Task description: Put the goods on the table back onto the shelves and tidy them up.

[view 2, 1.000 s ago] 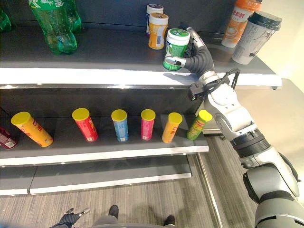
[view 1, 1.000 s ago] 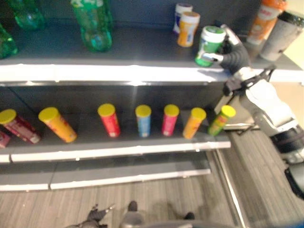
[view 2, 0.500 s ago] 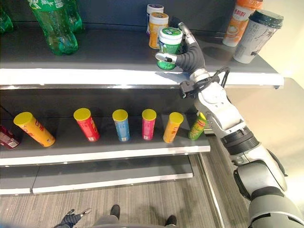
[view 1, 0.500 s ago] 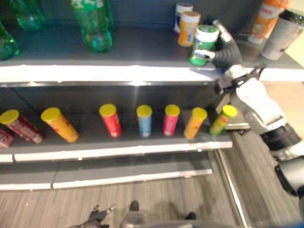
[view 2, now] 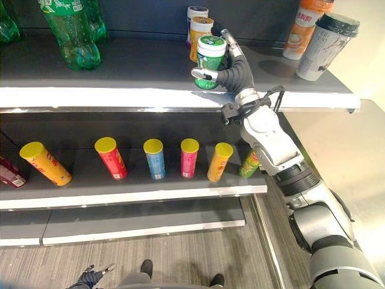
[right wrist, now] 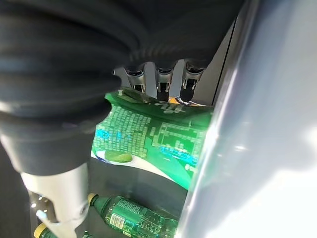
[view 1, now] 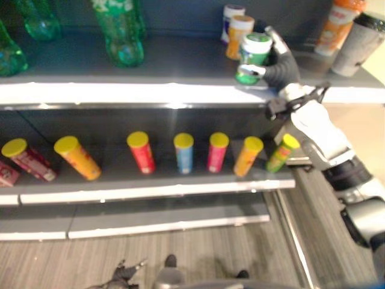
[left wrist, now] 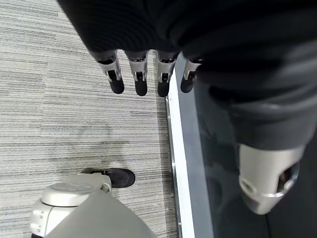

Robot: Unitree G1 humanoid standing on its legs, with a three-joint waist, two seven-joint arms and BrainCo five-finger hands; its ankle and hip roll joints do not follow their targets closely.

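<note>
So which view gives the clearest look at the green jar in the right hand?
The right eye view: the green jar shows whole, white lid up, on the top shelf with the right hand curled round it. The left eye view shows the same, softer. The right wrist view shows just part of its green label past the fingers.

The jar (view 2: 210, 61) is green with a white lid that has a green top. Behind it stands an orange jar (view 2: 199, 35) and a white and blue jar (view 2: 195, 12). The bottles (view 2: 71, 33) are see-through green. On the lower shelf (view 2: 132, 195), which is dark grey with a white edge, the tubes all have yellow lids: orange (view 2: 45, 163), red (view 2: 111, 158), blue (view 2: 154, 159), pink (view 2: 188, 158), orange (view 2: 219, 161) and green (view 1: 280, 153). One cup (view 2: 304, 25) is orange and white, the other cup (view 2: 325, 39) grey with a dark lid. The floor (left wrist: 74, 99) is grey with stripes.
</note>
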